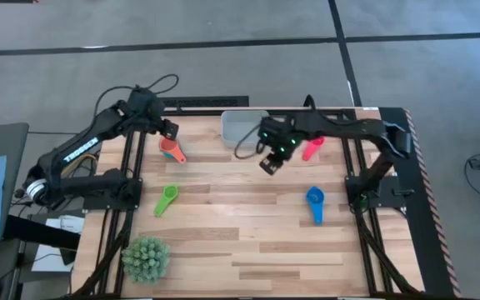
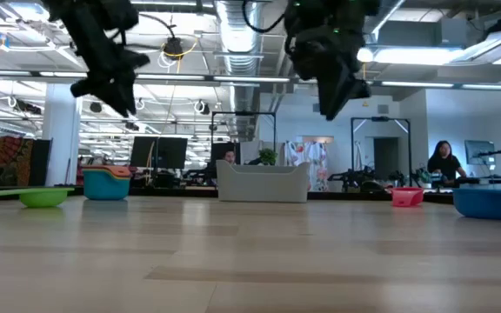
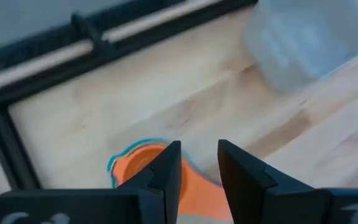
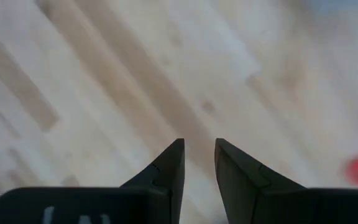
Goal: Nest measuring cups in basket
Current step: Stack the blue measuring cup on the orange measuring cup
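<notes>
two jaws narrowly spread, empty | coral-red cup (image 3: 143, 169) just beneath left gripper (image 3: 199, 163) | right gripper (image 4: 197, 158) over bare wood

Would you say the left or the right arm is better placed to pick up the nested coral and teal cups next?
Left, probably. The left gripper hangs above the coral and teal cups, which show between its fingers in its wrist view. The right gripper hovers over bare wood beside the basket.

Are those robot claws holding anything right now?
No. The left claw hangs above the coral-in-teal cups, the right claw over bare table; both hold nothing.
</notes>
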Robot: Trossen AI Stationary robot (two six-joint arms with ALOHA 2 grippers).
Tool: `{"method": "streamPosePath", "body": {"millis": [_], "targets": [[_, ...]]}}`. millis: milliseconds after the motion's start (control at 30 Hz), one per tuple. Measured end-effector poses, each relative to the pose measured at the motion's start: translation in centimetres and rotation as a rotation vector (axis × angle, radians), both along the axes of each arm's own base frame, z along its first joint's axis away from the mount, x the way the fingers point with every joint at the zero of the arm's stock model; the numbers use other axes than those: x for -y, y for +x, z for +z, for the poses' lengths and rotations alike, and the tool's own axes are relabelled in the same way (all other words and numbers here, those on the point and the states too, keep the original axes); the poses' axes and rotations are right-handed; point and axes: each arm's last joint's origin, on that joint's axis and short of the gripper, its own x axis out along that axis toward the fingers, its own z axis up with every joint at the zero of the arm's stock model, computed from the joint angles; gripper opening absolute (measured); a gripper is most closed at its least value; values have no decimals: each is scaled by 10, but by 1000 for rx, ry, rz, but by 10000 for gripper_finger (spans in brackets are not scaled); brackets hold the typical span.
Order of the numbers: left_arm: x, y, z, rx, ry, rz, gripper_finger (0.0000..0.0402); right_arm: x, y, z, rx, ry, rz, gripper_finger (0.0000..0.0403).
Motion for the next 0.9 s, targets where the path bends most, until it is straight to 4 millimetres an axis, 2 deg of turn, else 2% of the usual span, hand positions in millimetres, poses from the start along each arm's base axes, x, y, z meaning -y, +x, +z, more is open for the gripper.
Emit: {"method": "streamPosePath", "body": {"millis": [100, 267, 433, 567, 900], "targets": [[9, -5, 14, 59, 91, -31, 92, -19, -16, -13, 2, 65, -67, 113], [21, -12, 26, 91, 178, -78, 92, -45, -50, -18, -42, 66, -202, 113], [22, -10, 32, 152, 204, -125, 92, -63, -79, -14, -163, 57, -256, 113], [20, -5, 34, 207, 199, -182, 92, -75, -93, -17, -250, -5, -277, 113], [28, 4, 29, 208, 136, -231, 92, -91, -118, -63, -439, -33, -240, 113]]}}
